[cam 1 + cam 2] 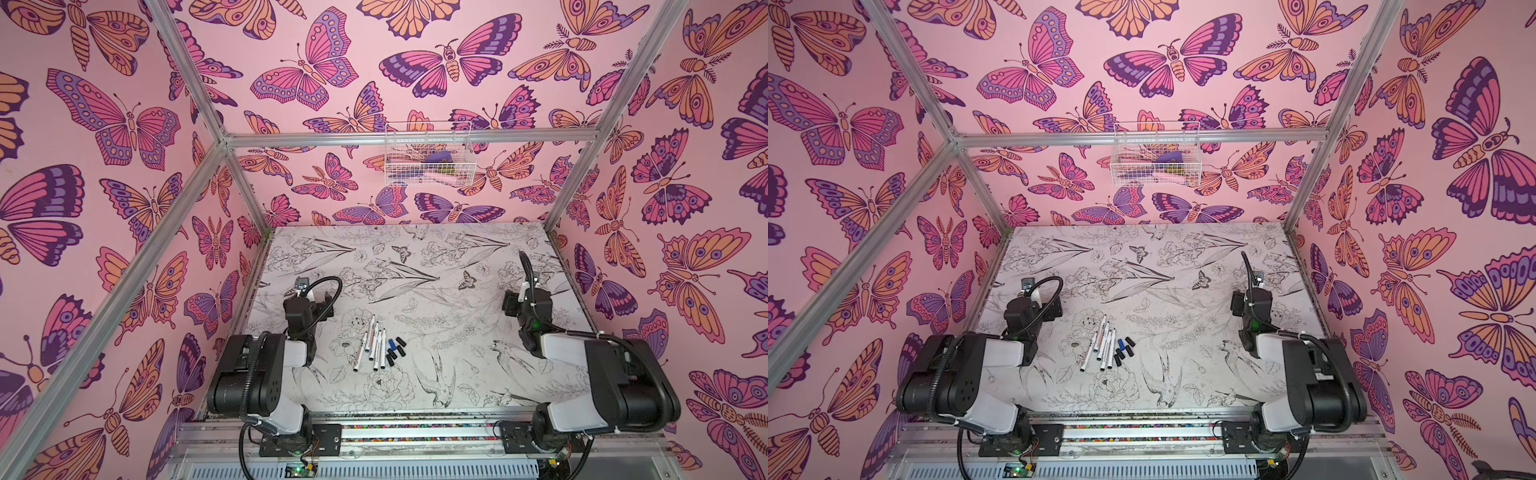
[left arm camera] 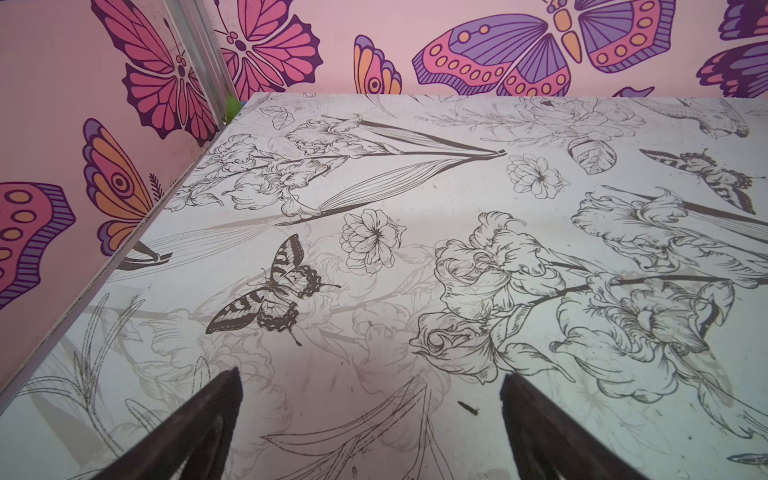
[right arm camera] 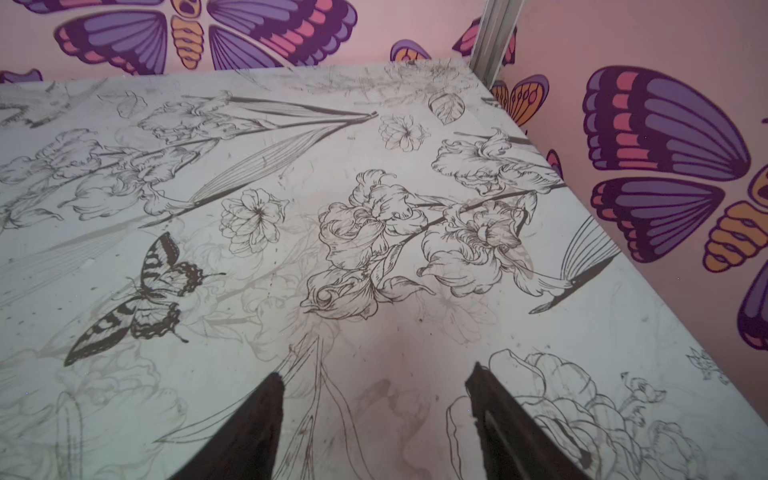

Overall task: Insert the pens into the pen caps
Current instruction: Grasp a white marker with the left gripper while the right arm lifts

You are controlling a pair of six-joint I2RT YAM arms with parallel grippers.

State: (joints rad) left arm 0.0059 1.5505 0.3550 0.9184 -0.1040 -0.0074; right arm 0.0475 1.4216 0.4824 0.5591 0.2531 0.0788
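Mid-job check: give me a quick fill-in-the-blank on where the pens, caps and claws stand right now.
1. In both top views the pen caps lie to the ___ of the pens.
2. One cap is ___; the rest look black.
3. The left claw and right claw stand open, holding ___.
Missing: right; blue; nothing.

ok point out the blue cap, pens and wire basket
blue cap (image 1: 392, 344), in a top view, mid body
pens (image 1: 376, 345), in a top view, middle barrel
wire basket (image 1: 415, 183), in a top view, front wall

blocked: pens (image 1: 375, 347), pen caps (image 1: 395, 353), seemingly crowded together | free: table (image 1: 457, 299) around
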